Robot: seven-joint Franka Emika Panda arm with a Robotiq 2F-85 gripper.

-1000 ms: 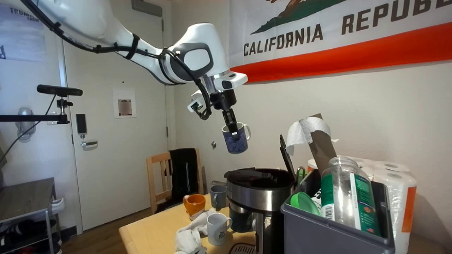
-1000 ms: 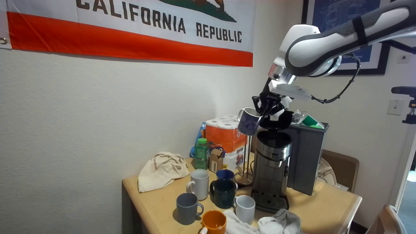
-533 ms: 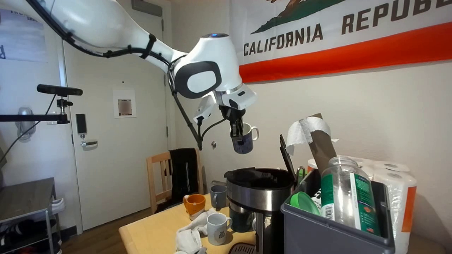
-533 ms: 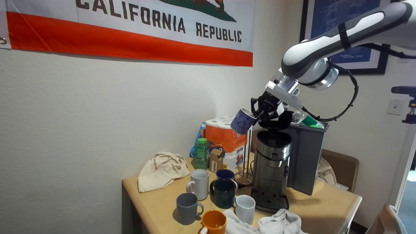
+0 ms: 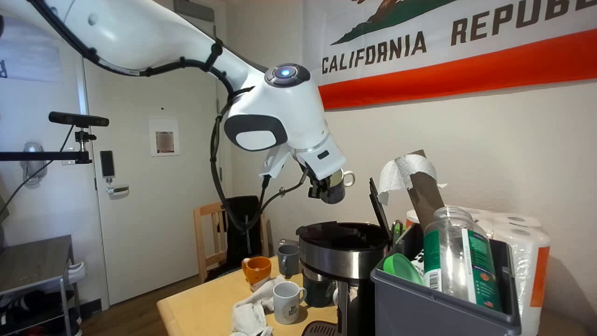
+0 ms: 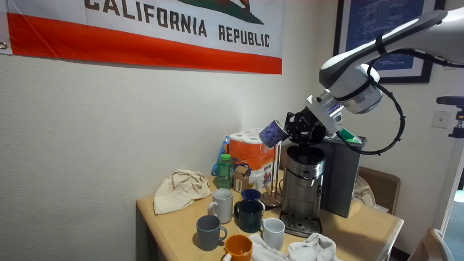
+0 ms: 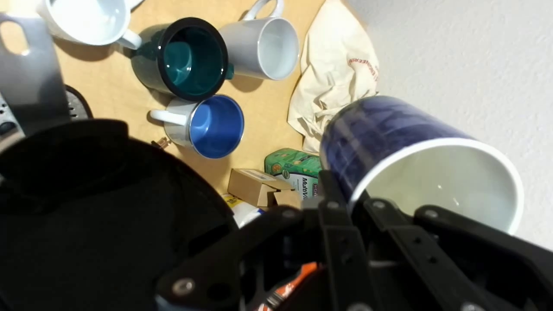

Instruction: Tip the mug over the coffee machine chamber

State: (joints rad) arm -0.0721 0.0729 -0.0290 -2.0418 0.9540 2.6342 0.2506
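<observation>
My gripper [image 7: 348, 194] is shut on the wall of the blue-purple mug [image 7: 380, 134], one finger inside its white rim. The mug also shows in both exterior views [image 5: 334, 193] [image 6: 272, 135]. It is in the air, tilted, its mouth leaning toward the gripper and its base away. Its inside is pale; its bottom is hidden. The coffee machine chamber [image 5: 359, 238] is the dark round well on top of the machine. In an exterior view the chamber [image 6: 304, 156] lies below the gripper [image 6: 289, 131], and the mug is above it and to its left.
The machine's raised black lid [image 6: 315, 135] is close to the gripper. A grey bin [image 5: 443, 308] with a clear jar [image 5: 459, 256] stands beside the machine. Several cups, including an orange mug [image 6: 238, 248] and a white cup [image 6: 273, 233], stand on the table near a cloth [image 6: 311, 250].
The wrist has rotated and come lower. The held mug has tilted further, its base swinging away from the machine. In an exterior view it has shifted to the right. The grip has not changed.
</observation>
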